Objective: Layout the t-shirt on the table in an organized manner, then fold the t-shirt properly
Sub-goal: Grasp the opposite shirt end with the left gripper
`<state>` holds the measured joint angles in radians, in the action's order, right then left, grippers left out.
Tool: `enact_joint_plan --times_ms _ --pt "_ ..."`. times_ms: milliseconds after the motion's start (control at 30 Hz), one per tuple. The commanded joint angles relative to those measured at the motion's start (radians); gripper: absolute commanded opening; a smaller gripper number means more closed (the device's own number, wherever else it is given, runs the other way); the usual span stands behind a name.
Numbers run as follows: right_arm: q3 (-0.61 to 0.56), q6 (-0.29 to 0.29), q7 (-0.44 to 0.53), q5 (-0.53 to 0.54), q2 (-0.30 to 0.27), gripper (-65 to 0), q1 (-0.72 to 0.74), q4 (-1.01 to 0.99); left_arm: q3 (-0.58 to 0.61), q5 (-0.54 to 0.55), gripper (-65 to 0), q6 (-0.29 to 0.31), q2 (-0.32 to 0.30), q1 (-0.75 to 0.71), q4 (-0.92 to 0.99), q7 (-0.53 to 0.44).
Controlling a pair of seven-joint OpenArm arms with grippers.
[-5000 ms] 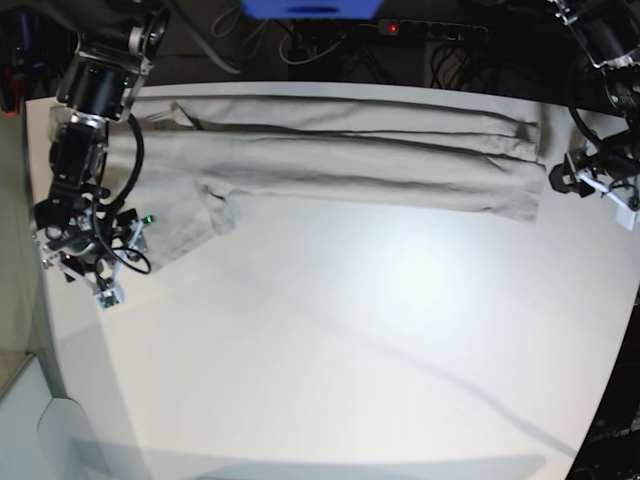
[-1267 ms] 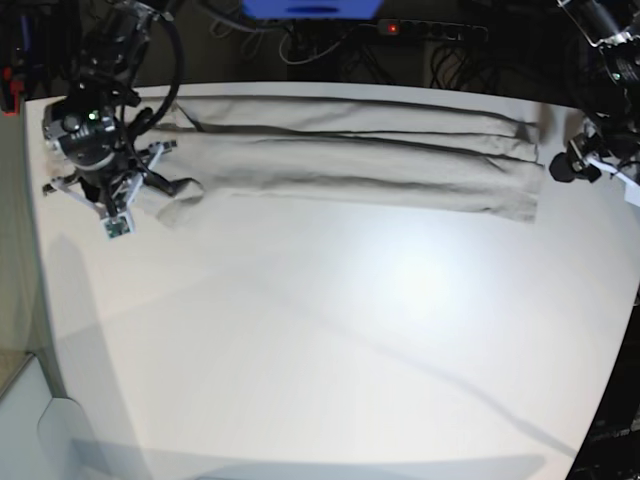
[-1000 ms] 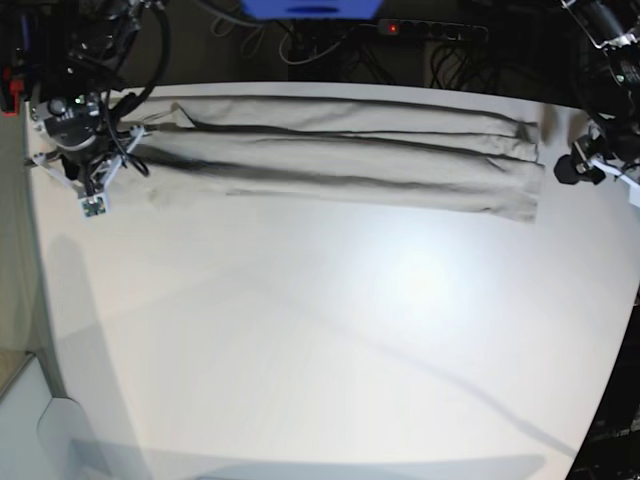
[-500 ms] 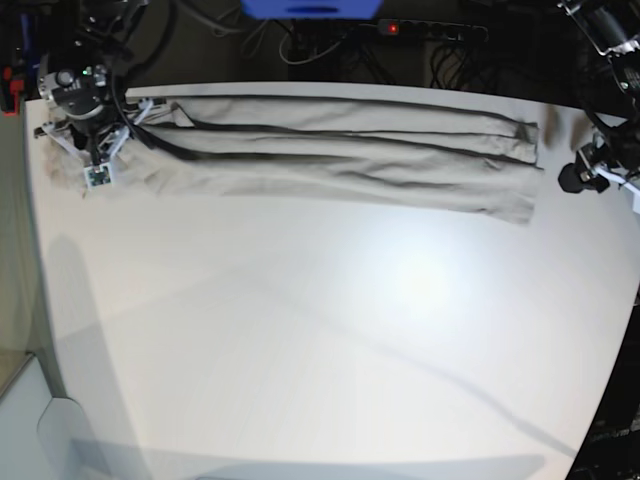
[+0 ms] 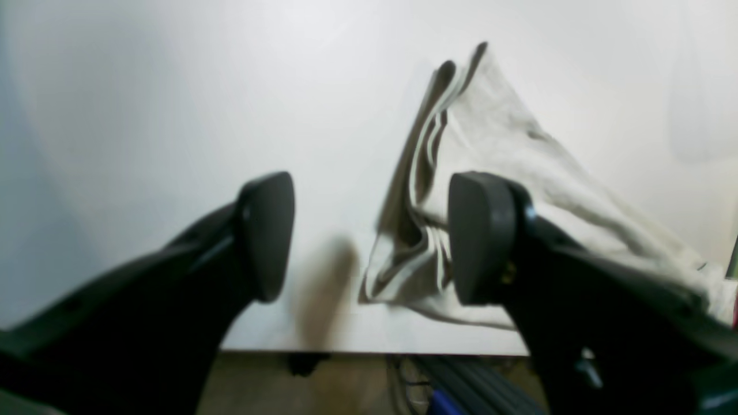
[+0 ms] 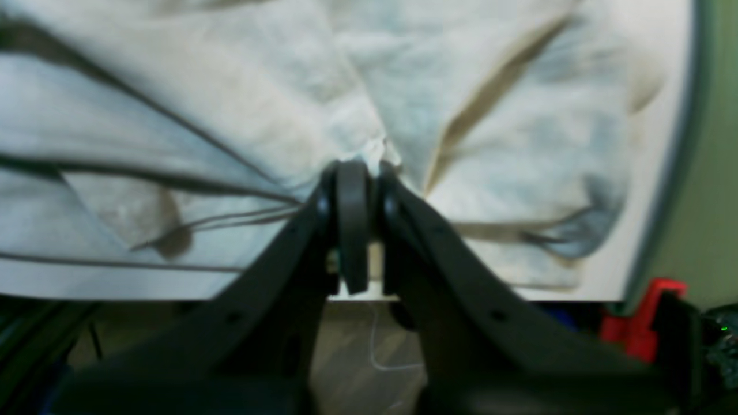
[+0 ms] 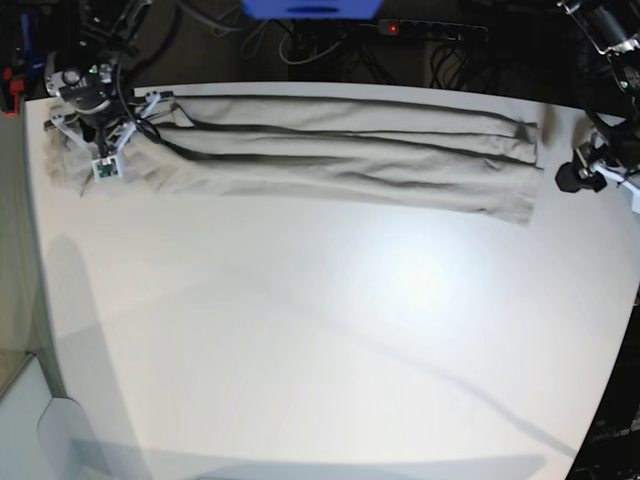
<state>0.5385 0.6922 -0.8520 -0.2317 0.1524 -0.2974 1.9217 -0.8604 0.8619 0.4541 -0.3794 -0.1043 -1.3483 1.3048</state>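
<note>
Folding step: right gripper (image 6: 353,173) pinches the t-shirt (image 7: 340,160) at ten o'clock; left gripper (image 5: 369,236) spread, empty, should regrasp.

t-shirt (image 7: 340,160): soft woven-looking cloth, matt light beige-grey, creased into long ridges, slightly slubby up close. worktop (image 7: 330,340): smooth matt white, hard surface with a faint sheen under the light. left end effector (image 5: 369,236) and right end effector (image 6: 354,190): matt black plastic, smooth rounded fingers (image 5: 484,230).
</note>
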Motion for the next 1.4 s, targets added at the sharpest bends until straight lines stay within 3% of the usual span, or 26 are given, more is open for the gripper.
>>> enact_joint_plan --times_ms 0,200,400,767,967,1100,1367 --pt "0.001 0.006 0.014 0.004 -0.004 -65.0 0.005 0.015 -0.003 0.018 -24.2 0.012 -0.019 0.01 -0.015 -0.008" --pt "0.001 0.006 0.015 0.005 -0.004 -65.0 0.007 0.002 0.059 0.023 -24.2 0.019 -0.016 0.012 -0.015 -0.009" --pt "-0.002 0.006 0.015 0.005 -0.004 -65.0 0.007 -0.024 0.059 0.029 -24.2 0.022 0.043 0.013 -0.055 -0.008" --pt "-0.005 0.006 0.015 0.005 -0.004 -65.0 0.019 -0.026 0.082 0.112 -24.2 0.021 0.044 0.015 -0.055 -0.009" --pt "-0.007 0.006 0.015 0.005 -0.004 -65.0 0.019 -0.026 0.168 0.016 -24.2 0.021 0.056 0.041 -0.055 -0.011" --pt "-0.007 0.006 0.015 0.005 -0.004 -65.0 0.019 -0.026 0.171 -0.08 -24.5 0.016 0.092 0.07 -0.055 -0.011" --pt "-0.025 0.006 0.015 0.002 -0.004 -65.0 0.019 -0.026 0.166 -0.195 -24.6 0.013 0.093 0.068 -0.058 -0.009"
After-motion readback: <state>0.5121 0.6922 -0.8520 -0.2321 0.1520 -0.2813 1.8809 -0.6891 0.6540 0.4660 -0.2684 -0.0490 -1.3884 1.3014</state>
